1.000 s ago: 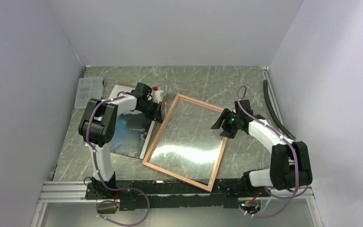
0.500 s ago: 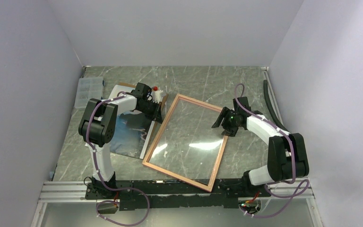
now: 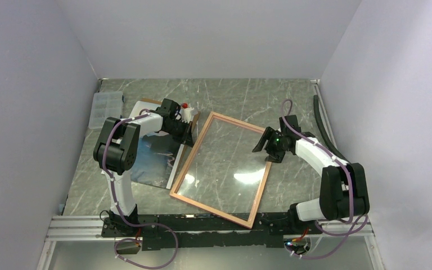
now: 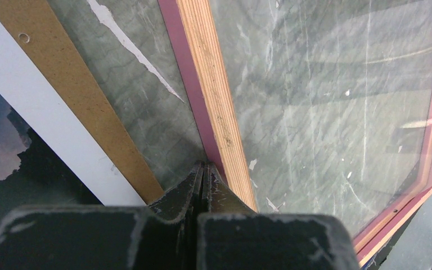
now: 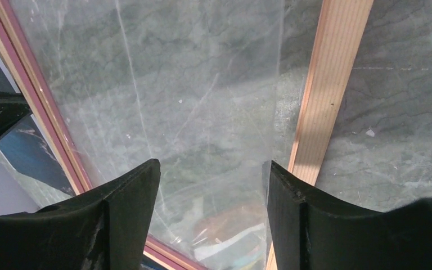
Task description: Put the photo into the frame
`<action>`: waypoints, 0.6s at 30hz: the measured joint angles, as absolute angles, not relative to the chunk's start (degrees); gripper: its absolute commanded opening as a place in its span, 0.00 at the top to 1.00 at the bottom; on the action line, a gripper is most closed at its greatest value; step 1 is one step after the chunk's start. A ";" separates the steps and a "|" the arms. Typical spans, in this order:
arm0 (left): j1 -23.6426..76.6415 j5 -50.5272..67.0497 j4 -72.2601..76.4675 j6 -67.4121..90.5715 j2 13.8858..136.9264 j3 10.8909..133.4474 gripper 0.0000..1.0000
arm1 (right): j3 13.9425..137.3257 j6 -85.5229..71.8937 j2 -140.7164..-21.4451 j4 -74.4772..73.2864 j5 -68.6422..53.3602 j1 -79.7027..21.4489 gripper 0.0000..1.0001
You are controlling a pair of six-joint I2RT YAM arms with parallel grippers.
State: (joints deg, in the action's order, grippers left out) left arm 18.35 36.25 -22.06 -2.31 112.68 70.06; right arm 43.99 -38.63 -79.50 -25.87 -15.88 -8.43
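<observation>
Table: green marbled table (image 3: 230, 95), both arms reaching in from the near edge.
The frame: the frame (image 3: 187, 162) lies flat in the middle of the table, skewed, tan wood side up, and the marble shows through its clear pane.
Frame edge: from the left wrist, the outer side of the rail (image 4: 214, 101) is pink and its top is pale wood grain.
The photo: the photo (image 3: 154, 154) lies flat just left of the frame, outside it and partly under the left arm. Dark mountains and blue show on it, with a white border along the frame side.
Backing: a brown backing board (image 4: 62, 73) sticks out from under the photo, and a strip of bare marble lies between it and the frame rail.
Left gripper: the left gripper (image 3: 188, 135) is down low between photo and frame, jaws pressed together with nothing between them. Its tips (image 4: 202, 169) sit right against the pink outer edge of the frame's left rail.
Right gripper: the right gripper (image 3: 263, 144) is at the frame's right rail, jaws spread wide and holding nothing. From its own wrist camera (image 5: 211, 169), one finger is over the pane and the other is at the inner edge of the right rail.
Contact: I can't tell whether the right fingers touch the glass.
Far left: a clear plastic compartment box (image 3: 102, 107) sits by the wall, well away from the frame.
</observation>
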 measured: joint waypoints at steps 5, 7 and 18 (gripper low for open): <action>18.35 36.25 -22.06 -2.33 112.68 70.06 0.97 | 43.99 -38.70 -79.50 -26.24 -16.64 -8.12 0.25; 18.35 36.25 -22.06 -2.31 112.68 70.06 0.97 | 43.99 -38.70 -79.37 -26.74 -17.04 -8.16 0.24; 18.11 36.12 -22.09 -2.13 112.57 70.02 0.97 | 41.87 -39.90 -76.93 -27.18 -19.94 -10.17 0.22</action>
State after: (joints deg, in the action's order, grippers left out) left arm 18.11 36.12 -22.09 -2.13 112.57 70.02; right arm 41.87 -39.90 -76.93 -27.18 -19.94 -10.17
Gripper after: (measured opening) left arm 0.032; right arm 0.760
